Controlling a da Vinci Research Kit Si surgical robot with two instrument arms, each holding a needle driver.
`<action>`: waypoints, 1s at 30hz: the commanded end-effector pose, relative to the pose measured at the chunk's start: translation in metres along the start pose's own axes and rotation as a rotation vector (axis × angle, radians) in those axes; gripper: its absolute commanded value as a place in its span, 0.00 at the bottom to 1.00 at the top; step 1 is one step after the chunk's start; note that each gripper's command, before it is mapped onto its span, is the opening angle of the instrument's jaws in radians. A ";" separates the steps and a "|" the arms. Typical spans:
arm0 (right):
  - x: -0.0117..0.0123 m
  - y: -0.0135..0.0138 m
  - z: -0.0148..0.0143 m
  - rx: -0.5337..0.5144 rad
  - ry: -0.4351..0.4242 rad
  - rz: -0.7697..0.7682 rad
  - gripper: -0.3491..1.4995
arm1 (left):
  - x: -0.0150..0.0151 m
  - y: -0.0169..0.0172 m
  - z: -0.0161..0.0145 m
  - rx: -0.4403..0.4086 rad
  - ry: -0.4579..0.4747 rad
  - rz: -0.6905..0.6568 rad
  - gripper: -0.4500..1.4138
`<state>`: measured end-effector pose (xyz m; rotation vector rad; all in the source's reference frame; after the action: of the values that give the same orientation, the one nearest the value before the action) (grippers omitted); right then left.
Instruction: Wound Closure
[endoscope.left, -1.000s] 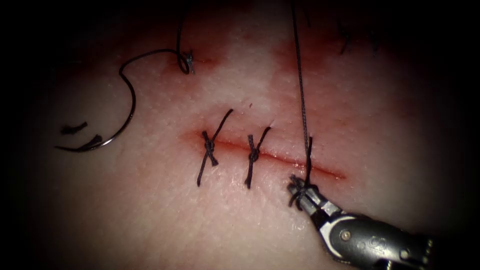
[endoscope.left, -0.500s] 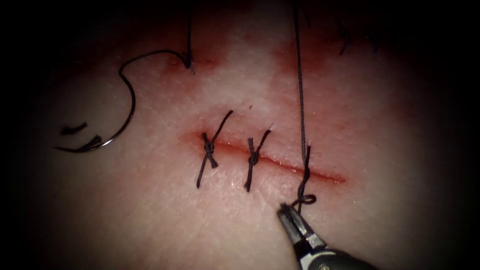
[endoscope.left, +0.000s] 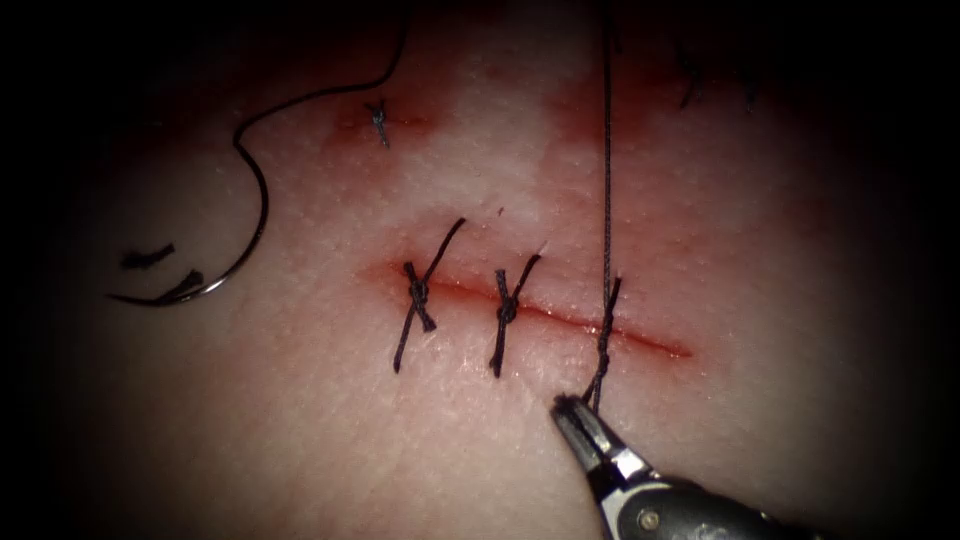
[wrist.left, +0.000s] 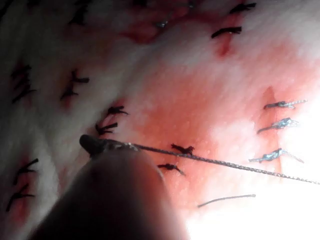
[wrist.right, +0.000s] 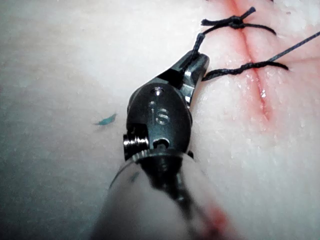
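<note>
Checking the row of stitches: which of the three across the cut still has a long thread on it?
The rightmost stitch: a taut thread rises from it, and the right tool holds its short end. The other two are trimmed.

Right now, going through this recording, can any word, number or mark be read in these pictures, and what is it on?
"15" or "IS": stamped on the dark metal wrist of the right arm's tool, which is shut on the thread; which of the two readings is right cannot be settled.
A small round mark on the same wrist, seen from the endoscope, is too small to read.
No lettering on the tissue, the stitches or the needle lying loose left of the cut.
</note>
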<state>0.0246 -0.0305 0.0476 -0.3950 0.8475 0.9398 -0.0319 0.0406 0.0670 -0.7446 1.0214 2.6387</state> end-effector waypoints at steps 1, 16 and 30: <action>-0.0008 -0.0012 0.0001 0.009 -0.005 0.000 0.00 | 0.0003 0.0000 0.0013 0.008 0.005 -0.001 0.00; -0.0034 -0.0059 -0.0047 0.119 -0.106 0.030 0.00 | 0.0003 0.0025 0.0080 0.026 0.022 0.043 0.00; -0.0018 -0.0025 -0.0021 0.246 0.053 0.022 0.97 | 0.0000 0.0031 -0.0025 -0.058 0.088 0.022 0.00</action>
<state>0.0244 -0.0335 0.0470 -0.1999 1.0050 0.8336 -0.0312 0.0354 0.0661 -0.8805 0.9758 2.6892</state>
